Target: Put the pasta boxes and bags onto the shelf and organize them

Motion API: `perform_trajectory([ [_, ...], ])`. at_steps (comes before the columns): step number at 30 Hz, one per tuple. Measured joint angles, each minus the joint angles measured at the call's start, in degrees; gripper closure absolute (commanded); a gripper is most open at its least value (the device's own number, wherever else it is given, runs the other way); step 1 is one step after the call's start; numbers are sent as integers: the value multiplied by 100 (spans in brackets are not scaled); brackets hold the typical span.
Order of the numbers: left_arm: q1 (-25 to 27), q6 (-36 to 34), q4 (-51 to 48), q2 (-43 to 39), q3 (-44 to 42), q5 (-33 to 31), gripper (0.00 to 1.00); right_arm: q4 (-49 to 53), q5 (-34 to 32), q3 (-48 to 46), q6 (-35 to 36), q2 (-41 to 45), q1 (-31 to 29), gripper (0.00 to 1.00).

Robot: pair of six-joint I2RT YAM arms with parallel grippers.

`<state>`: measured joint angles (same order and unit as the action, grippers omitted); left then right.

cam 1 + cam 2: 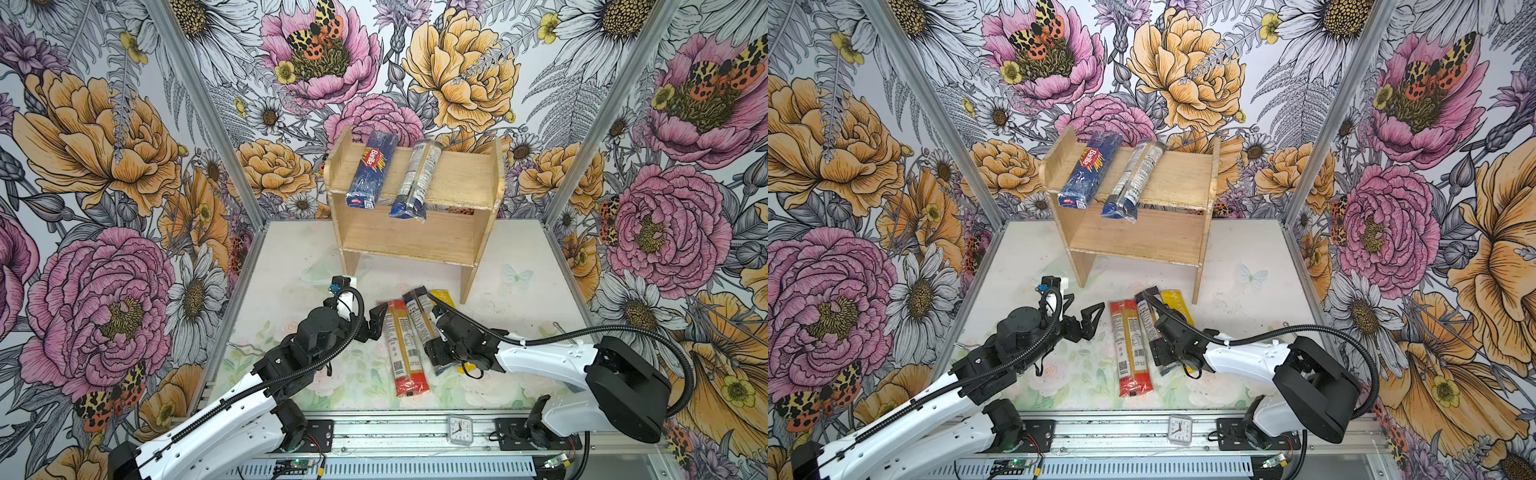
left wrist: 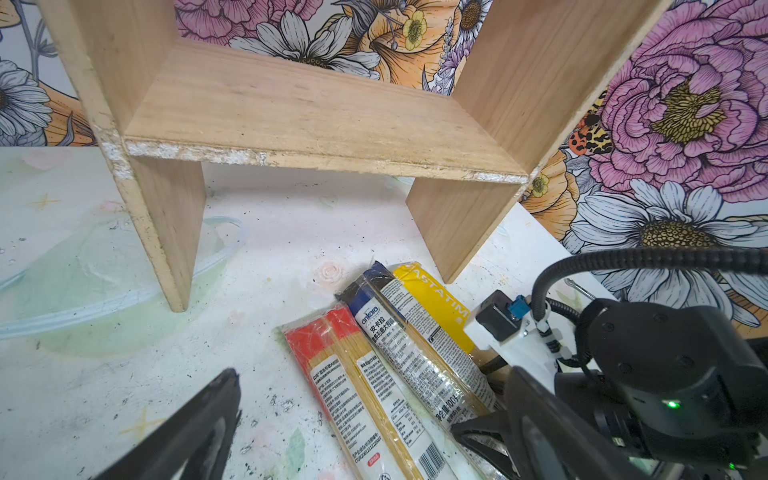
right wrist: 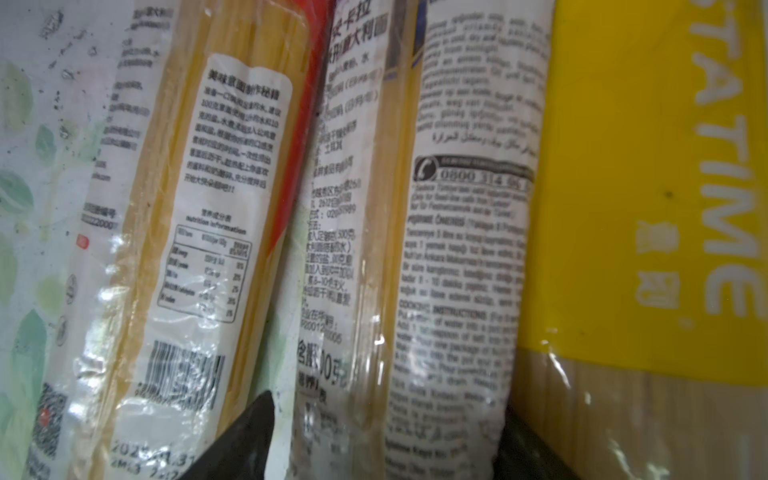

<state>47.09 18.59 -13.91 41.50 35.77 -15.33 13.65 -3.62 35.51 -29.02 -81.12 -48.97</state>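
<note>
Wooden shelf [image 1: 457, 183] holds 2 packs [image 1: 370, 170]; 3 on table [image 1: 519, 332].

A: Where is the right gripper [image 3: 390, 409]? In both top views the right arm [image 1: 532, 357] partly covers it.
B: The right wrist view gives only two dark fingertips [image 3: 249, 436] at the edge, one on each side of the blue-end pack [image 3: 457, 249]. If they press it, I cannot tell.
A: And the yellow pack [image 1: 441, 296]?
B: The arm hides most of it; mainly its far end shows.
A: The shelf [image 2: 316, 112], in the left wrist view?
B: Its upper tier is cut off, also the red pack's [image 2: 316, 345] near end. Small print in the right wrist view is blurred.
</note>
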Motion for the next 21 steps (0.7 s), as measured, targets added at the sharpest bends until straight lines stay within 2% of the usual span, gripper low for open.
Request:
perform_trajectory([
  [7, -4, 103, -26, -4, 0, 0, 1, 20, -138, -48, -26, -13, -216, 22],
  [11, -4, 136, -44, -4, 0, 2, 1, 22, -260, -245, -138, 76, -457, 19],
  [13, -4, 166, -46, -4, 0, 2, 1, -33, -382, -306, -186, 94, -588, 15],
  [21, -9, 247, -103, -4, 0, 0, 1, -275, -1082, -472, -367, 22, -1080, 15],
])
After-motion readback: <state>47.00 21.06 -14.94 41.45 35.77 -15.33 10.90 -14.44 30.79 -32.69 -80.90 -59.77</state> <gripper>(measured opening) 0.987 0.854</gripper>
